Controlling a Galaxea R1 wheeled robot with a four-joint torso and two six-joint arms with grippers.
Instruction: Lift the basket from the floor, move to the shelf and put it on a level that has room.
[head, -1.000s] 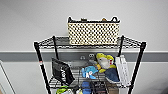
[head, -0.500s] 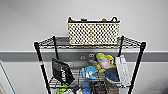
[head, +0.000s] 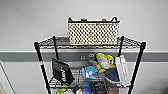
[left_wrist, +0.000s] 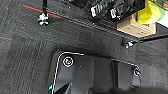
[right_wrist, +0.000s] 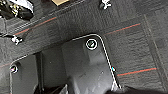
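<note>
A pale grey wall (head: 30, 22) with a darker grey band running across it fills the background of the head view. In front of it stands the shelf (head: 42, 72), a tall black wire rack with thin posts. On its topmost level (head: 56, 42), a black wire-grid tier between the post tips, sits the basket (head: 93, 33): rectangular, cream-white, chunky-woven, with a dark rim and small dark loop handles at each end. It rests upright toward the front and middle of that tier, with bare wire showing on either side of it.

The tier below is crowded. A dark flat object (head: 61, 71) leans at the left, a yellow and white plush toy (head: 104, 62) lies near the middle above a blue toy (head: 88, 72), and a white box (head: 122, 69) stands on edge at the right.

In the wrist views, dark grey striped carpet, the floor (left_wrist: 22, 57), lies below each arm, crossed by thin red lines. The left wrist view shows a caster wheel (left_wrist: 43, 18) of the rack and a brown cardboard box (left_wrist: 133, 26) on a low tier. Whether either pincer is open or closed cannot be told.
</note>
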